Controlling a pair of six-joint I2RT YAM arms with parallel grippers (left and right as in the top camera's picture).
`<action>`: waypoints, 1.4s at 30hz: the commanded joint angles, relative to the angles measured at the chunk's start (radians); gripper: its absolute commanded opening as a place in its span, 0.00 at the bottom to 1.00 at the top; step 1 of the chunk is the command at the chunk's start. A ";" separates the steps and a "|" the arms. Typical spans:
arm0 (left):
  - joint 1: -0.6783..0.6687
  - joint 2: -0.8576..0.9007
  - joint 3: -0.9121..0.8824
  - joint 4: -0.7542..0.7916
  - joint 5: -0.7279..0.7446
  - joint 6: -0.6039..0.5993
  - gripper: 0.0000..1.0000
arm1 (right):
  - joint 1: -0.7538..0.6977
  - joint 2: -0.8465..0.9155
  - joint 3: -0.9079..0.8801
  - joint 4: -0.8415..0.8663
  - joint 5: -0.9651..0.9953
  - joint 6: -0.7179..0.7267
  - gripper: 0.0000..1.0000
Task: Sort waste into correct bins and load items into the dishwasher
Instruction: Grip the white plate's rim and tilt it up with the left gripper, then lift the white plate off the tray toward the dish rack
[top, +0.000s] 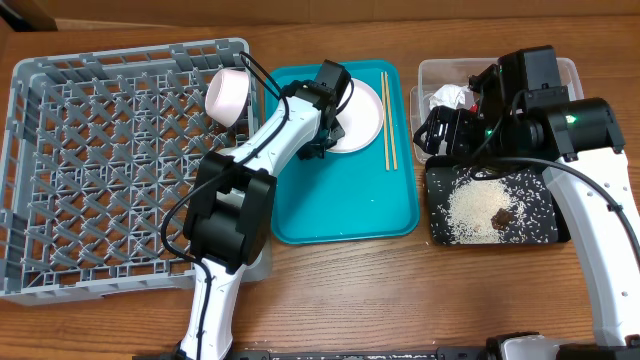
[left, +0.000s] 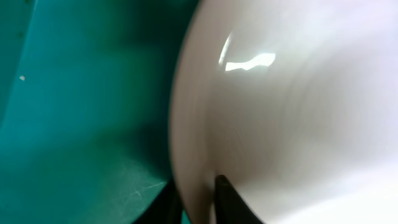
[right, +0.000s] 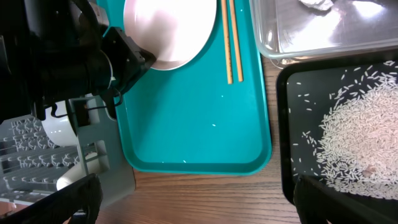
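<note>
The left gripper pinches the left rim of the round white plate, which sits on the far part of the teal plastic tray. The thin wooden chopsticks lie just right of the plate. The right gripper hangs with its fingers spread wide, near the shallow black rectangular tray that holds loose white rice grains. A crumpled white tissue lies in the clear rectangular plastic tub. A pale pink cup is at the far right edge of the square grey lattice dish rack.

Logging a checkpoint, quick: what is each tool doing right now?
Left tool: closed on the rim of the white plate.
Right tool: open, holding nothing.
</note>
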 joint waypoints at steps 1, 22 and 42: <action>-0.007 0.016 -0.013 -0.001 -0.004 -0.003 0.07 | -0.001 -0.006 0.013 0.002 0.004 -0.007 1.00; 0.035 -0.172 0.000 -0.005 -0.007 0.269 0.04 | -0.001 -0.006 0.013 0.002 0.004 -0.007 1.00; 0.059 -0.686 0.000 -0.245 -0.819 0.753 0.04 | -0.001 -0.006 0.013 0.002 0.004 -0.007 1.00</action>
